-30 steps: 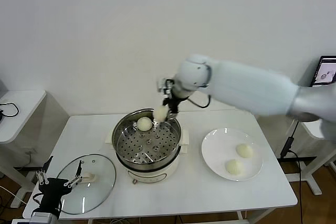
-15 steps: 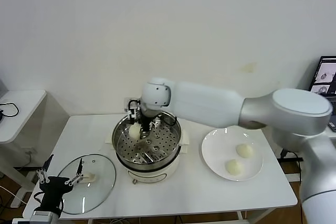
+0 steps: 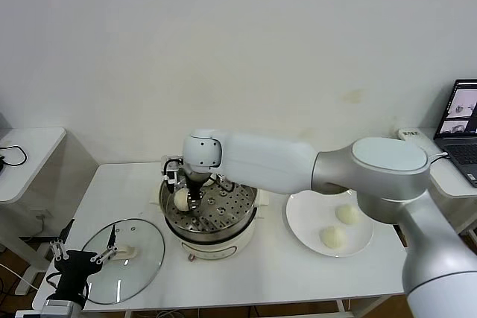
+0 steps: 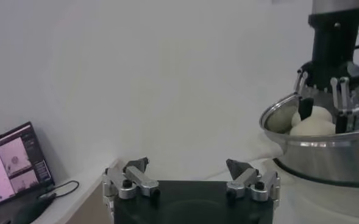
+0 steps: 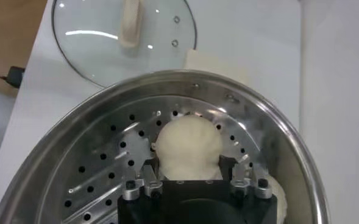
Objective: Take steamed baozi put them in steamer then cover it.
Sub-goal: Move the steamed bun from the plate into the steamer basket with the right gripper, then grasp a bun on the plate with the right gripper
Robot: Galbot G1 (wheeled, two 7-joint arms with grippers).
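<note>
Right wrist view looked straight down past the right gripper [image 5: 191,182] into the steamer [image 5: 94,128], where one steamed baozi [image 5: 187,148] sat on the perforated tray [image 5: 106,164] between the two fingers. The fingers stood parted at either side of the bun, and whether they pressed on it or had let it go could not be told. A second bun [image 5: 281,196] showed as a pale edge at the gripper's side, against the steamer wall.

Seen from the head camera, the right gripper [image 3: 186,197] reached down inside the steamer [image 3: 216,223] at its left side, with a bun [image 3: 181,198] at the fingertips. The right arm [image 3: 298,165] stretched across from the robot's right, above the pot. On the white table [image 3: 261,266], to the right of the steamer, a flat white plate [image 3: 298,221] carried two more buns [image 3: 346,214], one nearer the front edge [image 3: 332,237].

The glass cover [image 3: 141,247] lay flat on the table at the front left, close beside the steamer, its cream handle [image 3: 125,252] up. The left gripper [image 3: 78,260] hung parked just beside the cover's near left rim, its fingers [image 4: 135,178] spread wide and holding nothing. A laptop [image 3: 463,113] stood on a side desk at the far right.
</note>
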